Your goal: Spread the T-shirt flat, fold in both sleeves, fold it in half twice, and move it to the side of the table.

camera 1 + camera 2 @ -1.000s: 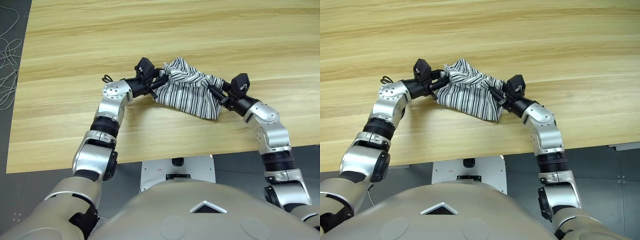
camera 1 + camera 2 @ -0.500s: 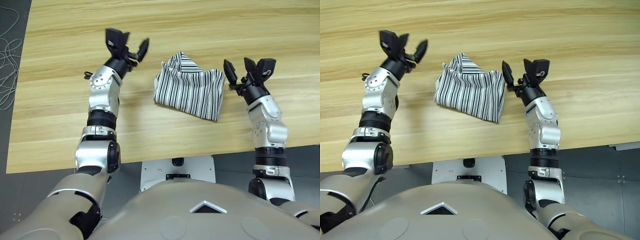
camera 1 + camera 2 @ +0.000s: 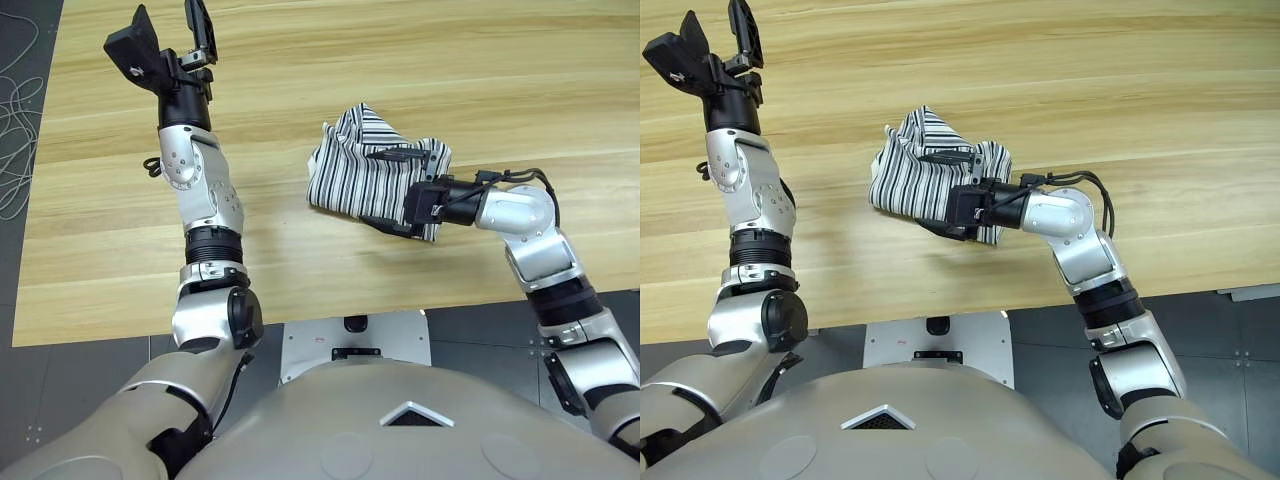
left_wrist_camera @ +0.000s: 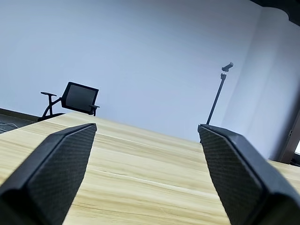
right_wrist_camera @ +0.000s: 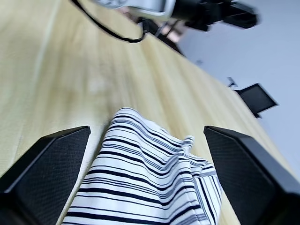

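The striped black-and-white T-shirt (image 3: 350, 170) lies as a folded bundle on the wooden table (image 3: 420, 60), near its front edge. My right gripper (image 3: 388, 190) is open, coming in from the right, one finger over the bundle's right part and one at its near edge. In the right wrist view the striped T-shirt (image 5: 145, 178) lies between the open fingers (image 5: 51, 154). My left gripper (image 3: 170, 32) is open and held high over the table's far left, well away from the shirt. The left wrist view looks between its open fingers (image 4: 56, 159) along the tabletop.
Bare table stretches behind and to both sides of the shirt. Loose cables (image 3: 15, 120) lie on the floor beyond the left edge. An office chair (image 4: 77, 98) and a tall stand (image 4: 218, 93) are past the far end.
Both grippers held the shirt a second ago, then let go and drew apart. Since then the left arm has risen up and away to the far left; the right gripper has swung back over the shirt's right part.
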{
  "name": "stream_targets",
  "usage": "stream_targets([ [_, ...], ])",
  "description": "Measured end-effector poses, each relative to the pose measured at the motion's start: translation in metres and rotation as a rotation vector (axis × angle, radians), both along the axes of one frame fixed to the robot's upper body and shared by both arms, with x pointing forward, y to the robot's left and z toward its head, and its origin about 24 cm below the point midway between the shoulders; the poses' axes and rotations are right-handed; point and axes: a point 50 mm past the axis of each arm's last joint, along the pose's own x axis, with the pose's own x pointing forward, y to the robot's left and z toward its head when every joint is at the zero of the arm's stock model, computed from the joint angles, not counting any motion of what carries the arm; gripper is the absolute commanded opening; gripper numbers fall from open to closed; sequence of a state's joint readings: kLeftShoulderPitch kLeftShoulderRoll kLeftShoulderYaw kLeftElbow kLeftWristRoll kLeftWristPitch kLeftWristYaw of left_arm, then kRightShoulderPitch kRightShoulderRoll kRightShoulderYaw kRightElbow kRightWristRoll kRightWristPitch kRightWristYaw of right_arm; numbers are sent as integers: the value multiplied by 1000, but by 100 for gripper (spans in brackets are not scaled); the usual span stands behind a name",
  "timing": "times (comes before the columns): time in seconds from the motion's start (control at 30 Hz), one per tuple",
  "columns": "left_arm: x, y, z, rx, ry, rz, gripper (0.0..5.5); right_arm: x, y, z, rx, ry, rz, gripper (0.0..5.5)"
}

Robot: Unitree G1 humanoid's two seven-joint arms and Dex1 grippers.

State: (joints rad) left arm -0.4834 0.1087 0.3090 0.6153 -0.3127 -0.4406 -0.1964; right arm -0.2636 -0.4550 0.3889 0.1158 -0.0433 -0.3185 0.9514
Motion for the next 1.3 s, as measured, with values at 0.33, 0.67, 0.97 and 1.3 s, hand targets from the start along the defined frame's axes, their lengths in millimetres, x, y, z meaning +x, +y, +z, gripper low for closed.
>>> stream_targets([
  [0.33, -5, -3, -10, -50, 18, 16, 402, 45, 24, -3, 246, 651, 148, 448],
  [0.67, -6, -2, -10, -61, 16, 32, 402, 66, 14, -28, 146, 635, -51, 448],
  [0.97, -7, 1, -9, -63, 3, 48, 402, 78, -3, -48, 52, 561, -304, 448],
  [1.3, -10, 5, -8, -62, -10, 68, 402, 87, -8, -54, -85, 460, -449, 448],
])
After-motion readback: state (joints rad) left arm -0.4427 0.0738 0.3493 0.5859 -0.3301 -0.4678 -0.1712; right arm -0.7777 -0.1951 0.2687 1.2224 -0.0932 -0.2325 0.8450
